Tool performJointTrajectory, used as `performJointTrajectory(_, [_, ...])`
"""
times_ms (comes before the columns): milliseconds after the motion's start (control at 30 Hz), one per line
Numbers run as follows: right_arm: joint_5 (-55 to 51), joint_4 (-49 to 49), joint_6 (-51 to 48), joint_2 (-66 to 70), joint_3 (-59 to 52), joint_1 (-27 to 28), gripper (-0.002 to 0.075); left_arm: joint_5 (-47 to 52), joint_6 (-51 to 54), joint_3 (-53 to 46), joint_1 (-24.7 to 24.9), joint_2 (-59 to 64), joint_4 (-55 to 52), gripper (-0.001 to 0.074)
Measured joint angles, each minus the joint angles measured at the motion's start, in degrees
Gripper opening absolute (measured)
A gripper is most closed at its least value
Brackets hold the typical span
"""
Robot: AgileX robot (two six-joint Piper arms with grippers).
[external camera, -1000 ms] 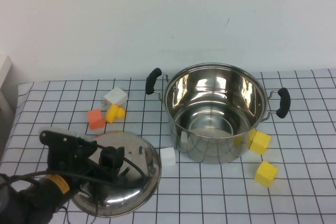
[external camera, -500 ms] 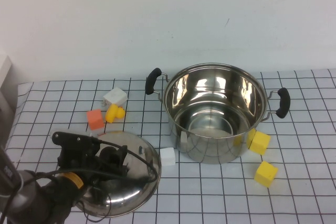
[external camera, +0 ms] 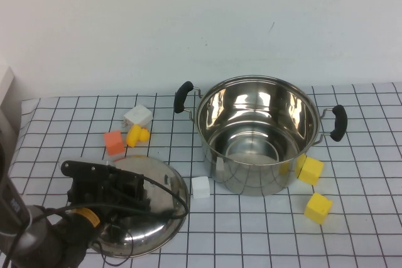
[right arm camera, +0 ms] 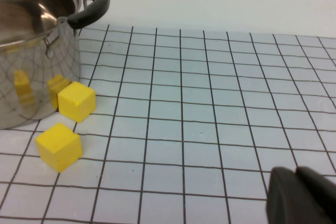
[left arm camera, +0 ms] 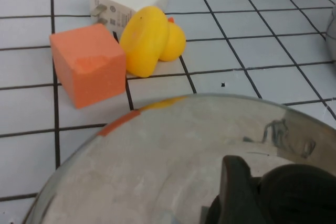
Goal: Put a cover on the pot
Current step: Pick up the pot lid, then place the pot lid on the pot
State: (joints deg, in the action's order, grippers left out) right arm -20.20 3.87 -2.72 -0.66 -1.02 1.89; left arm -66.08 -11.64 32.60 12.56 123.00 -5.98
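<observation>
Steel dominates my table (external camera: 377, 243): one pot (external camera: 257, 135), uncovered, stands right of centre on the gridded cloth, its two black handles pointing out to either side. One domed lid (external camera: 141, 208) lies flat on the cloth near the front left, well apart from the pot. Two yellow cubes (external camera: 310, 170) sit by the pot's right flank, one just beside its wall and the other (external camera: 318, 208) nearer the front. One white block (external camera: 200, 187) rests between lid and pot. Behind the lid I count one white charger (external camera: 137, 116), one yellow duck (external camera: 136, 135) touching it, and one orange cube (external camera: 114, 142) just beside the duck.

My left gripper (external camera: 129, 187) is low over the lid at its knob, with my arm reaching in from the front left corner; its jaws are gripping the knob, though I cannot tell how wide they stand. My right gripper (right arm camera: 302, 195) is out of the overhead view; its wrist camera shows only a dark tip raised over the bare cloth, well away from the pot's right side, and its jaws are shut.
</observation>
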Motion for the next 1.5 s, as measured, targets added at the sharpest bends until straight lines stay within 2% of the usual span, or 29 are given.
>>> performJointTrajectory(267, [0.0,0.0,0.0,0.0,0.0,0.0,0.0009,2.1,1.9,-0.1,0.0,-4.1,2.2,0.0321])
performJointTrajectory(433, [0.0,0.0,0.0,0.0,0.0,0.0,0.0009,8.2,5.9,-0.1,0.0,-14.6,3.4,0.0321])
performJointTrajectory(700, [0.0,0.0,0.0,0.0,0.0,0.0,0.0009,19.8,15.4,0.7,0.0,-32.2,11.4,0.0321])
performJointTrajectory(767, [0.0,0.0,0.0,0.0,0.0,0.0,0.0009,25.3,13.3,3.8,0.0,-34.9,8.9,0.0321])
performJointTrajectory(900, [0.0,0.0,0.0,0.0,0.0,0.0,0.0009,33.1,-0.1,11.9,0.9,-36.4,-3.7,0.0321])
performJointTrajectory(1100, [0.0,0.0,0.0,0.0,0.0,0.0,0.0009,35.2,-18.0,24.3,6.2,-31.5,-18.8,0.0321])
performJointTrajectory(1333, [0.0,0.0,0.0,0.0,0.0,0.0,0.0009,43.0,-22.0,37.2,15.6,-19.7,-26.1,0.0321])
performJointTrajectory(1500, [0.0,0.0,0.0,0.0,0.0,0.0,0.0009,44.7,-24.8,43.2,17.9,-13.4,-28.4,0.0321])
